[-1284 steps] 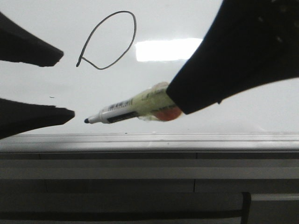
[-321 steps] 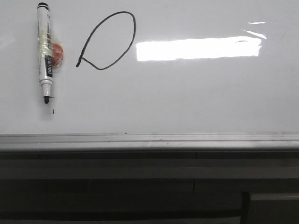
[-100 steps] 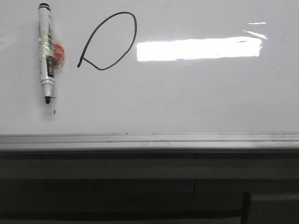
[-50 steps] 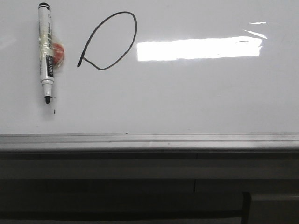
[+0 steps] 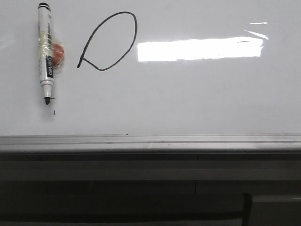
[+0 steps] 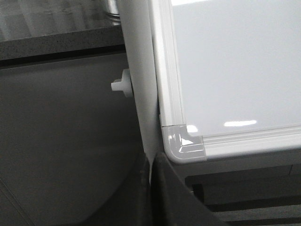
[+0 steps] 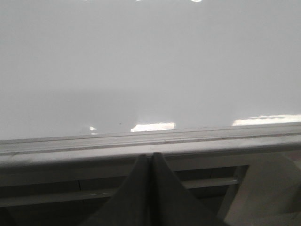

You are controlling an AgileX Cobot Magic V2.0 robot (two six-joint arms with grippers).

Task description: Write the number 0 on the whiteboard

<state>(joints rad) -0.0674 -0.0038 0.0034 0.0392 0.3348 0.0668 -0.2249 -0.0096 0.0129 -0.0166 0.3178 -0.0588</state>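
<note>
- Nothing on the board has shifted over the last few seconds; compared with the oldest front picture, both arms have left that view and the marker point(image 5: 47, 54), then carried by the right pincer, now lies on the whiteboard point(image 5: 188, 103).
- Starting at the left of the front view, you see the marker with its long axis running 12 to 6 o'clock, cap end at 12, tip at 6, and an orange blob taped to its barrel. A tiny dash mark point(image 5: 54, 112) sits just past the tip.
- Just beside it, toward 3 o'clock, the number 0 point(image 5: 109, 41) is drawn as a closed slanted loop leaning toward 1 o'clock, with a small tail at its 8 o'clock end. The writing looks finished.
- Your left pincer point(image 6: 149, 188) has its fingers pressed together on nothing, and hangs off the board's rounded corner.
- Your right pincer point(image 7: 150, 186) is likewise closed and empty, parked below the board's grey bottom strip.
- Should you need the marker again, it lies at the board's left side, so I judge the left arm the nearer one; approach across its 12-to-6 axis.
</note>
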